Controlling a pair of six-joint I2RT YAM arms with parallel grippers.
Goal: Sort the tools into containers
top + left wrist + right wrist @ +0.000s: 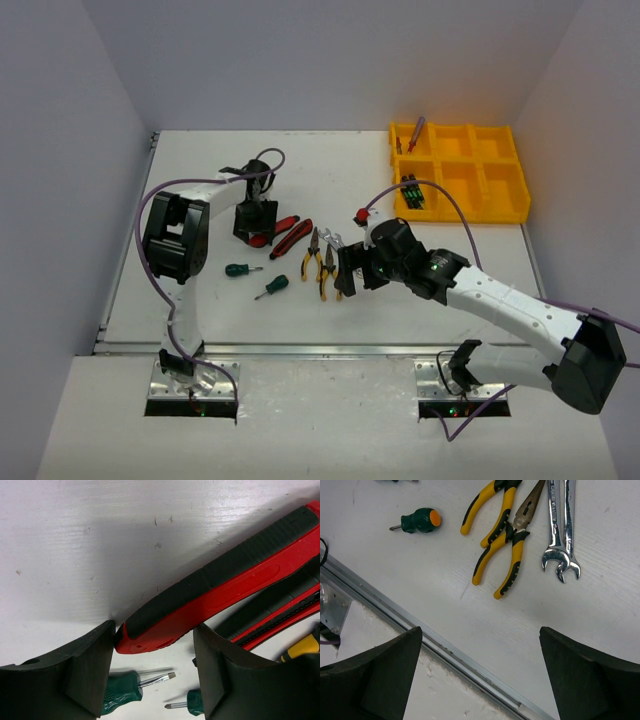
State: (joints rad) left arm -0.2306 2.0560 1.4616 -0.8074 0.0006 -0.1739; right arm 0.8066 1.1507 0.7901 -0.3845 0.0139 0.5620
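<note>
Pointing straight down, left jaws astride red-handled cutters (210, 592).

Top cam overhead, whole table (200, 190), L wrist close over cutters (215, 590), R wrist higher over pliers (507, 540) — both shared w/ top.

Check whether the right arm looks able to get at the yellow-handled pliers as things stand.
Probably yes: its open jaws hang right by the pliers, which lie uncovered, only wrenches alongside.

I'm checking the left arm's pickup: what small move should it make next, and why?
Probably raise the left gripper with the red-handled cutters: the end of one handle lies between its fingers on the table, and looks clamped already.
</note>
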